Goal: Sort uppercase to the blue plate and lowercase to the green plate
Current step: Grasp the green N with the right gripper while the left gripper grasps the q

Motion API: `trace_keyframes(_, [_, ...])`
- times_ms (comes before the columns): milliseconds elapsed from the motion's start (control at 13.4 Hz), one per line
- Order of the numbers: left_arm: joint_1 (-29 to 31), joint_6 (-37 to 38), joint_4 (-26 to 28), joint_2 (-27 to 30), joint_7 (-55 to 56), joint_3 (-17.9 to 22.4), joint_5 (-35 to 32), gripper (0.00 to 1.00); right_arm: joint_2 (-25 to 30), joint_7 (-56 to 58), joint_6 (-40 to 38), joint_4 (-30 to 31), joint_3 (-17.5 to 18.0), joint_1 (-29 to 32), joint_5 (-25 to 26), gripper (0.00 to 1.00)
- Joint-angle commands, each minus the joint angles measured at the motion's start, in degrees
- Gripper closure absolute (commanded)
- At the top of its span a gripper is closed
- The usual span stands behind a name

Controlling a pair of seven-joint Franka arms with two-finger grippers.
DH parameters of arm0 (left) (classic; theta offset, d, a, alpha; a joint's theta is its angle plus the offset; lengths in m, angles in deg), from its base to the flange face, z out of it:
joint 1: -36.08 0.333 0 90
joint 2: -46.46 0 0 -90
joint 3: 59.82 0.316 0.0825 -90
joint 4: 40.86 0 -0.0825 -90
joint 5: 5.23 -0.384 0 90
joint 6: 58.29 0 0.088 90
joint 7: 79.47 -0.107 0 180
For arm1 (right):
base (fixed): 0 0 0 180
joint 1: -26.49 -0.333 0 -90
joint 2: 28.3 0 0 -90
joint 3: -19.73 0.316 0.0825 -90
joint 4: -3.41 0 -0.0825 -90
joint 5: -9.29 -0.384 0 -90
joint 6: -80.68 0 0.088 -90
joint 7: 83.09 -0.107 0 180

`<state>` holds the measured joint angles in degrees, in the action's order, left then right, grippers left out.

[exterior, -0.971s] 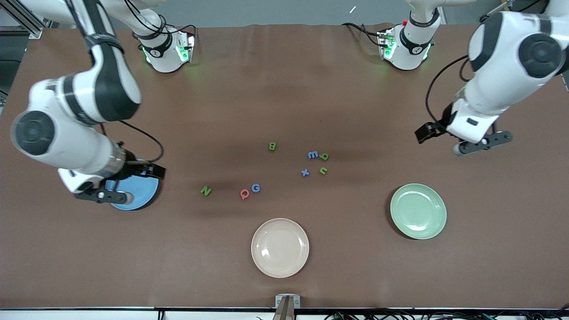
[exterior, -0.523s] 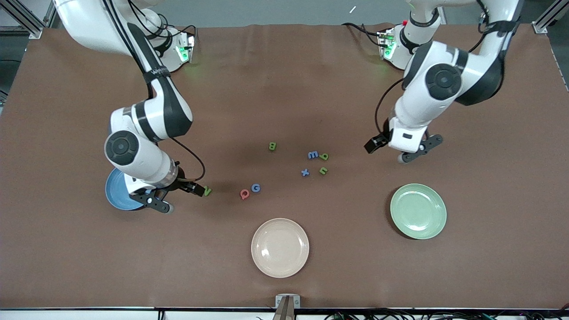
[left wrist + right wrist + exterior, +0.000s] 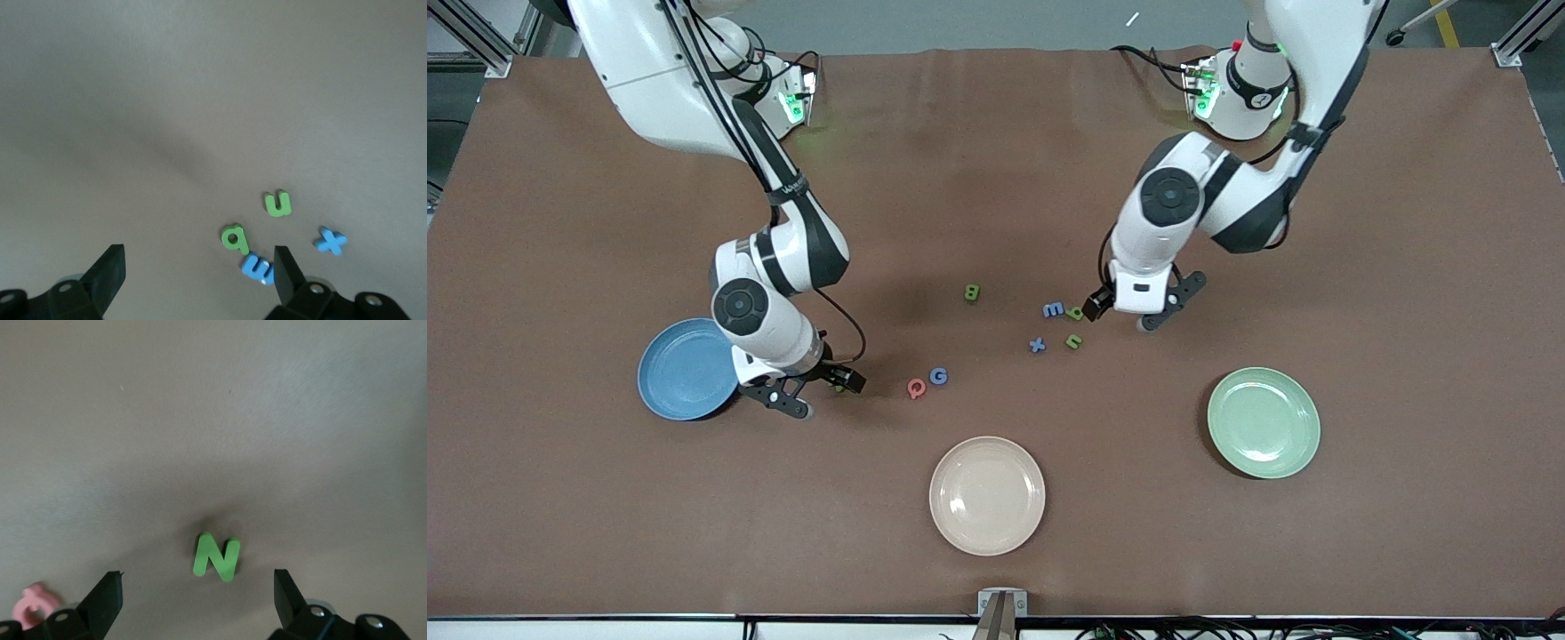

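**A:** How do the right gripper's [image 3: 198, 603] jaws stand?

**B:** Spread wide, with nothing between them. They hang low over the green N [image 3: 217, 557], a flat, blocky foam capital lying on the brown counter [image 3: 996, 178] just beside the blue plate [image 3: 685, 369]. In the front view the gripper hides that letter.

**A:** And the left gripper [image 3: 198, 280]?

**B:** Its jaws are also wide apart and hold nothing. It is over the lowercase cluster: the green q-like letter [image 3: 235, 238] touches the blue m [image 3: 258, 268], the green u [image 3: 277, 203] lies near them, and the blue x [image 3: 331, 241] lies a little apart.

**A:** Where are the other capitals?

**B:** The pink-red Q [image 3: 916, 388] and blue G [image 3: 938, 376] lie close together, between the right gripper and the lowercase group. The green B [image 3: 972, 292] lies alone, farther from the front camera.

**A:** What about the plates?

**B:** All are round, smooth and glossy with raised rims. The blue plate is toward the right arm's end, and the green plate [image 3: 1264, 422] is toward the left arm's end. A beige plate [image 3: 987, 495] lies between them, nearest the front camera. The counter's covering is matte, with faint creases.
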<state>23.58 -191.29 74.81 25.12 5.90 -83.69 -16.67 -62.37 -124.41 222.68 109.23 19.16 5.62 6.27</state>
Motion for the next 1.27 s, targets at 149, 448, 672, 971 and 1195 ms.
trace_keyframes(149, [-2.52,-7.51,-0.89,-6.34,9.99,0.05,-4.90,0.01,-1.70,-0.87,8.90,3.96,-0.30,-0.83,-0.23,0.01])
trace_keyframes(448, [-3.49,-11.31,-0.98,-10.21,15.60,0.05,-11.03,0.09,-1.70,-0.78,8.90,3.87,-0.30,-0.66,-0.23,0.25])
trace_keyframes(672, [-3.50,-13.06,-1.68,-12.76,20.89,0.05,-16.06,0.17,-1.70,-0.78,8.55,3.87,-0.30,-0.66,-0.23,0.63])
trace_keyframes(971, [-3.41,-13.42,-1.68,-14.16,21.07,0.05,-16.24,0.29,-1.70,-0.78,8.20,3.87,-0.30,-0.83,-0.23,0.95])
trace_keyframes(1195, [-3.32,-13.86,-1.59,-14.43,21.07,0.05,-16.24,0.41,-0.30,0.54,5.15,2.74,-0.47,-0.66,0.03,0.97])
